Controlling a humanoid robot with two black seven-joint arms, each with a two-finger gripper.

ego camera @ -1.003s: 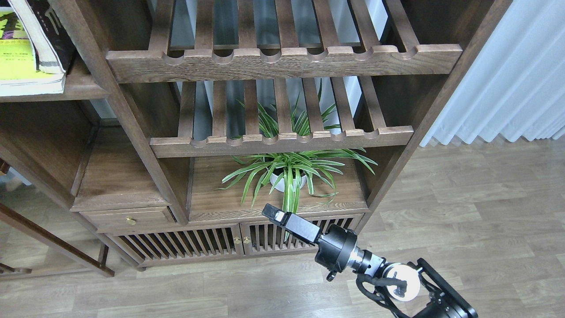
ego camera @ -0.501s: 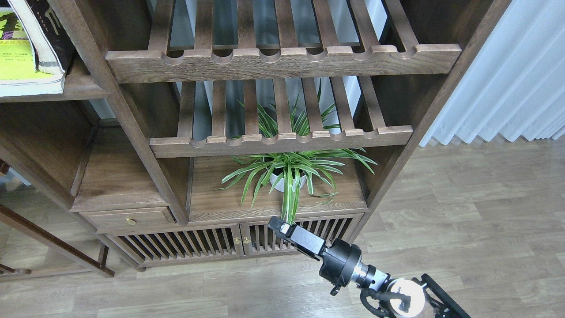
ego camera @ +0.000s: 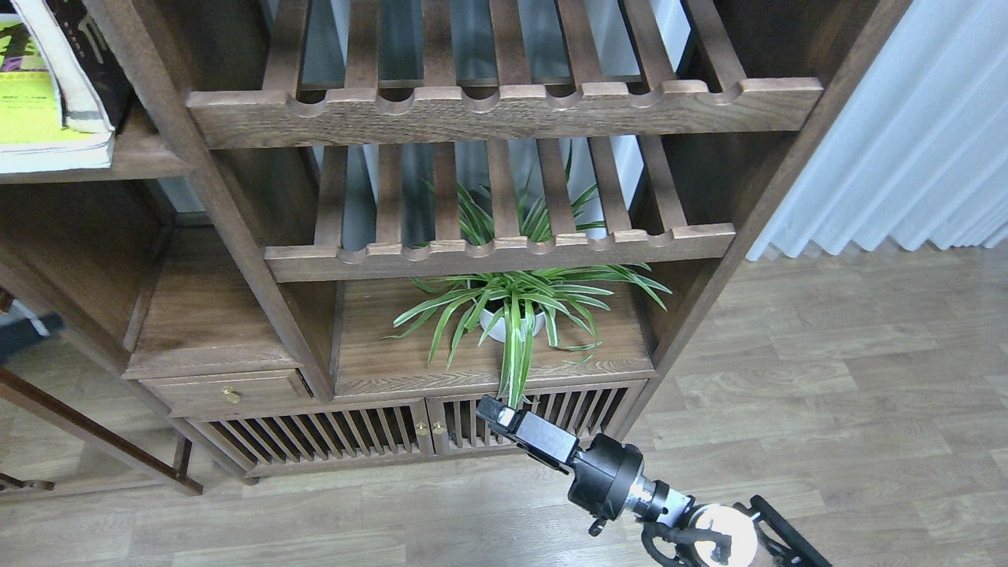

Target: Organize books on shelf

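Observation:
Two of the books show at the top left. A yellow-green book (ego camera: pixel 27 106) lies flat on the shelf (ego camera: pixel 146 161), a dark-brown board. A dark thick book (ego camera: pixel 83 59) leans on top of it, page edges toward me. Both are cut off by the frame's edge. My right gripper (ego camera: pixel 493 411) is low in the middle, in front of the cabinet doors and far below and to the right of the books. It points up-left with nothing in it. Its fingers read as one black block, so I cannot tell them apart. My left gripper is a dark blur at the left edge.
Two slatted racks (ego camera: pixel 504 252) with scalloped rails fill the middle bay. A potted spider plant (ego camera: pixel 516 311) stands below them, just above my gripper. Slatted cabinet doors (ego camera: pixel 354 433) and a small drawer (ego camera: pixel 228 390) sit at the bottom. A white curtain (ego camera: pixel 906 142) hangs right. My left gripper shows as a dark blur (ego camera: pixel 27 335) at the left edge.
My right gripper has dropped lower and back, from level with the plant shelf's edge to in front of the cabinet doors. My left gripper has appeared as a dark blur at the left edge.

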